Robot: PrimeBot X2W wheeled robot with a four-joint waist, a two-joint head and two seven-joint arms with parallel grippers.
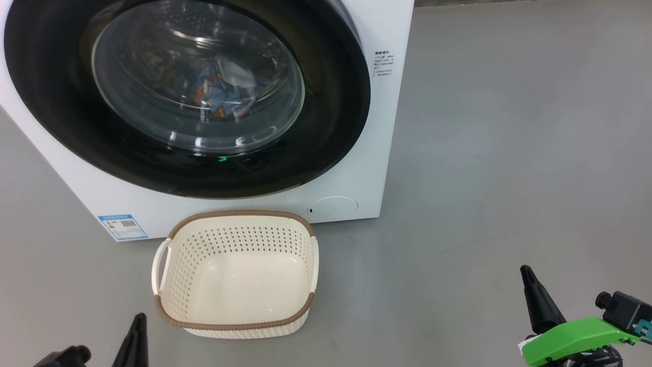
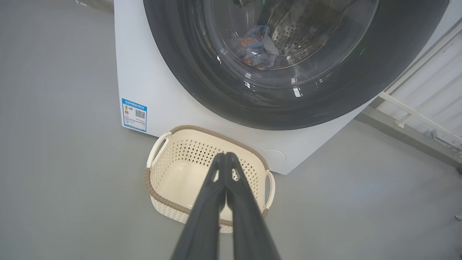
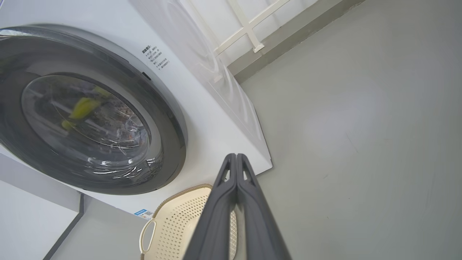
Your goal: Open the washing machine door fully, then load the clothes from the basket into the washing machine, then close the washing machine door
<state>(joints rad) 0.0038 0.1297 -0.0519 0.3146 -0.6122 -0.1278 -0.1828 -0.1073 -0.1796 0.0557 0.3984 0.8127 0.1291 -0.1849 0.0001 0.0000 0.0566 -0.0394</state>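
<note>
Washing machine door (image 1: 198, 81): we find it shut, its glossy black rim lying flush against the front of the washing machine (image 1: 356, 168). Through the clear porthole we see the clothes (image 1: 224, 86), a bunched heap of light blue fabric with orange print, lying low in the perforated steel drum. A blue label sticker (image 1: 123, 227) sits at the lower left corner of the machine's front, and a round cap (image 1: 333, 207) at the lower right.

We note the basket (image 1: 239, 213) standing upright on the grey floor (image 1: 509, 153), just in front of the machine and below the door. Its bare cream bottom is in full view.

The left gripper (image 2: 225, 159) has its two dark fingers pressed together tip to tip, with nothing between them. In the left wrist view it points towards the basket from the near side and touches nothing. The right gripper (image 3: 236, 159) is likewise closed with nothing between its fingers. In the head view it hangs over bare floor well to the right of the basket, above a green part (image 1: 575, 339) at its wrist.
</note>
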